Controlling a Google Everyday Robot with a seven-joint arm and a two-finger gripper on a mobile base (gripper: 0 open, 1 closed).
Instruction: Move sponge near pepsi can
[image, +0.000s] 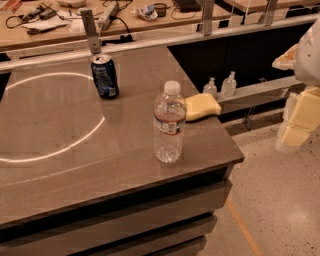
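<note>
- the pale yellow, soft rectangular sponge (201, 106) lies at the right edge of the grey-brown tabletop (60, 170), just behind the clear plastic water bottle with a white cap (169, 122).
- the dark blue pepsi can (104, 76) stands upright near the far edge, well apart from the sponge, with open tabletop between them.
- the cream-coloured gripper (299, 122) hangs off the table's right side above the floor, apart from the sponge; it is fully open.
- the can's white markings and the bottle's label are unreadable.

sponge (202, 106) right of bottle (169, 125), can (104, 76) behind-left, gripper (298, 124) far right
</note>
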